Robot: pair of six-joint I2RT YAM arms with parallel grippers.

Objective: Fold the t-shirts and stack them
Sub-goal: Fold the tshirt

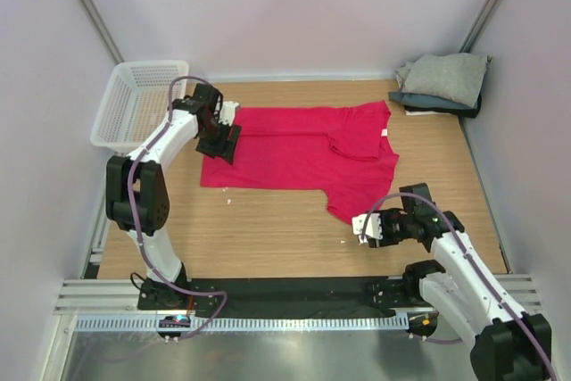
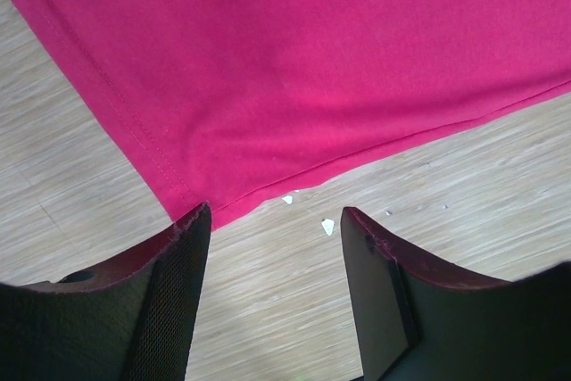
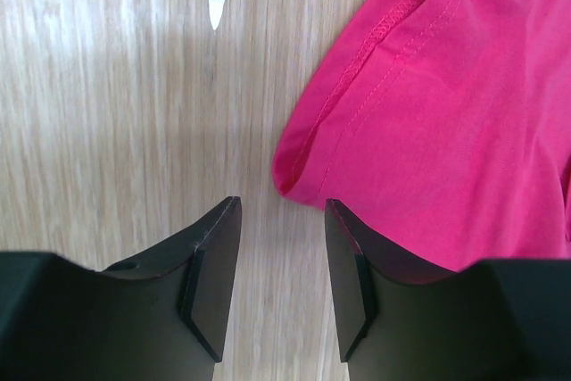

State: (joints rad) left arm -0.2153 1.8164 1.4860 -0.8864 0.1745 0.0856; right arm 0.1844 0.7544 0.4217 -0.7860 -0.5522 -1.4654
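Observation:
A crimson-pink t-shirt [image 1: 303, 153] lies partly folded on the wooden table, one sleeve pointing toward the near side. My left gripper [image 1: 223, 144] is open over the shirt's left hem corner; in the left wrist view the corner [image 2: 205, 194] lies just ahead of the gripper [image 2: 277, 220], with bare wood between the fingers. My right gripper [image 1: 361, 227] is open beside the near sleeve; in the right wrist view the sleeve's edge [image 3: 303, 176] sits just ahead of the gripper [image 3: 283, 207]. A folded stack sits at the back right: light grey shirt [image 1: 443, 76] above a dark blue-grey one [image 1: 439, 104].
A white plastic mesh basket [image 1: 134, 104] stands at the back left, beside my left arm. Small white flecks lie on the wood [image 2: 327, 227] [image 3: 216, 8]. Grey walls close in the table on three sides.

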